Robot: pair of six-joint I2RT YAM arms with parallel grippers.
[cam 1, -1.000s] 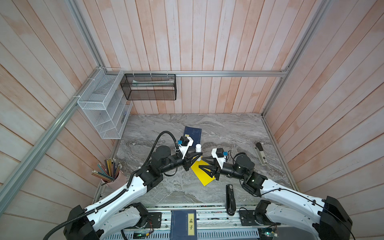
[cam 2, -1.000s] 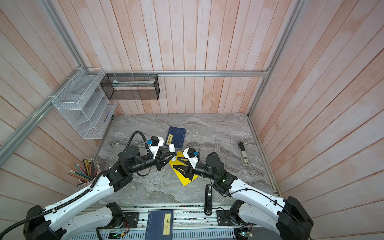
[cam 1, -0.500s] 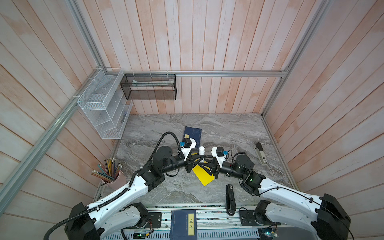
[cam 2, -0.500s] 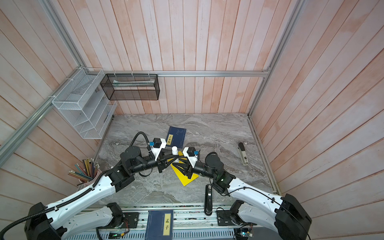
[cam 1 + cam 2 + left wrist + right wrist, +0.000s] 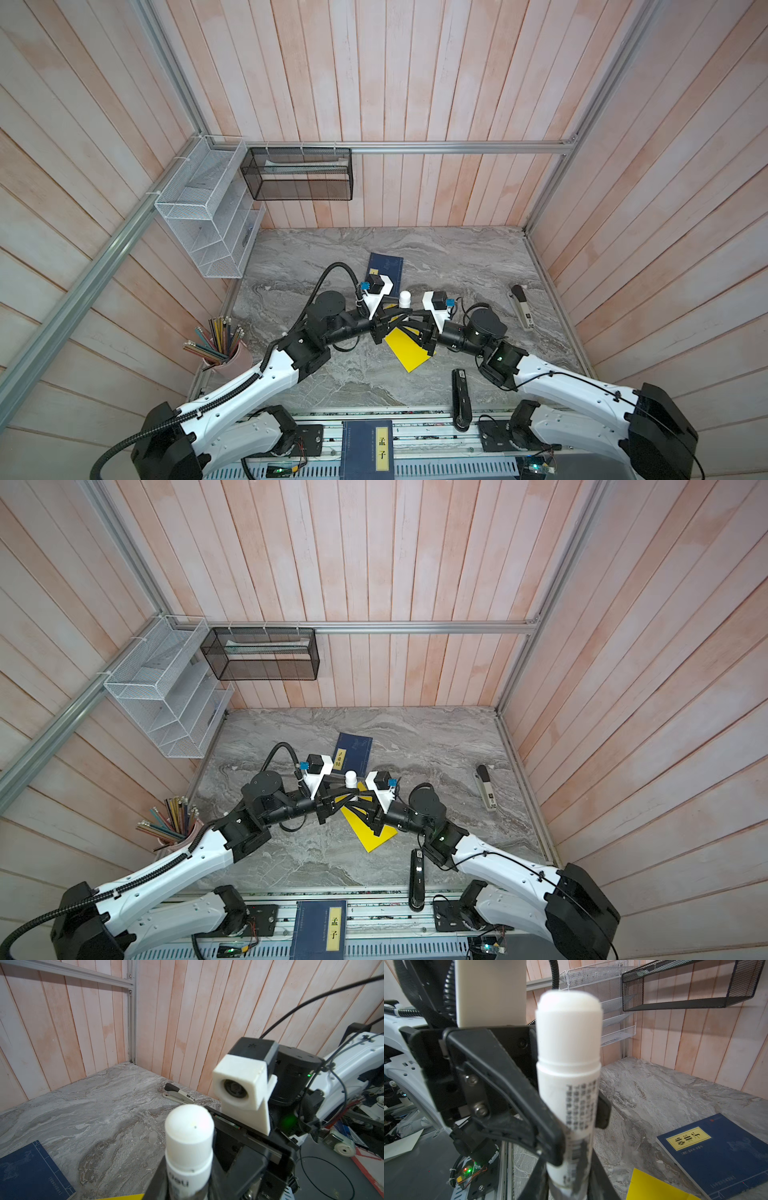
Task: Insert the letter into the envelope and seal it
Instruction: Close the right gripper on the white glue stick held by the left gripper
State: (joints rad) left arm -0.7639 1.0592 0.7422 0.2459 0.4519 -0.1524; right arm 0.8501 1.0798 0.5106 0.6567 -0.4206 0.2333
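The yellow envelope lies flat on the marble table, partly under both grippers; a corner of it shows in the wrist views. The letter is out of view. Above the envelope a white glue stick stands upright with its cap on. My left gripper is shut on its lower body. My right gripper faces it from the other side, its fingers pressed on both sides of the stick's base.
A dark blue book lies just behind the grippers. A stapler sits at the right, a black tool near the front edge, a pencil cup at the front left. Wire racks hang on the walls.
My left gripper has carried the glue stick rightward until it met the right gripper. The right gripper's fingers have closed in round the stick.
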